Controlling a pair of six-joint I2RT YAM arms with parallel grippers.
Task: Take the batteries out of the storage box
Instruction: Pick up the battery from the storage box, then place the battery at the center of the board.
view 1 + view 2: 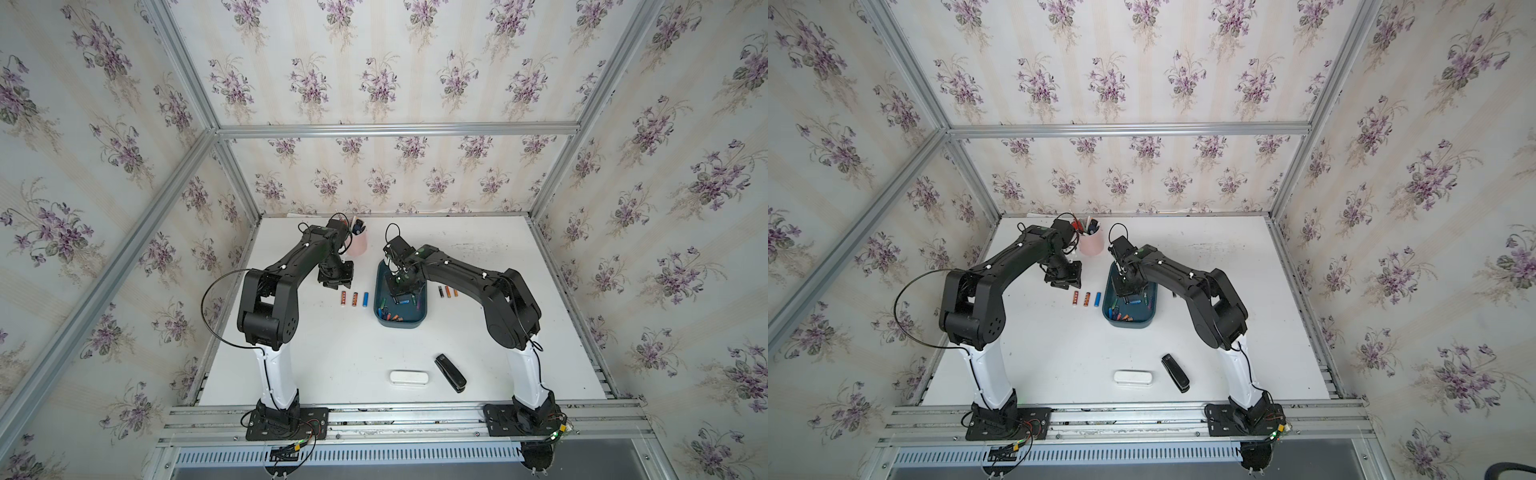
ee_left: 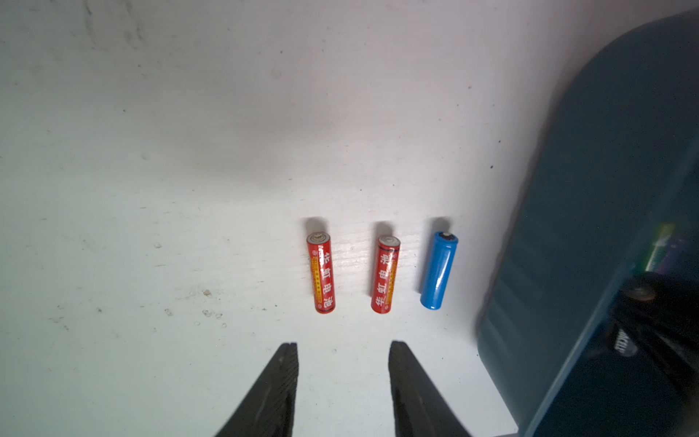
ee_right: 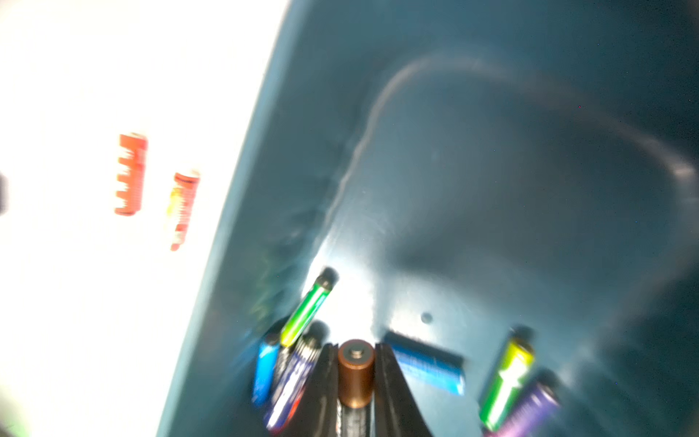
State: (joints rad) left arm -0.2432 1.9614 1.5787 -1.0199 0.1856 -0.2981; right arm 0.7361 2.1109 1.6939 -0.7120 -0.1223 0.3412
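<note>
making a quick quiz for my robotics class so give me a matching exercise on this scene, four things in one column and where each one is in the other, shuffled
Things:
1. pink cup
2. stapler
3. copper battery
4. red batteries

Places:
a. lying on the table next to a blue battery
b. near the table's front edge, beside the white case
c. held by the right gripper, down in the teal box
d. standing at the back of the table

Pairs: 1-d, 2-b, 3-c, 4-a
</note>
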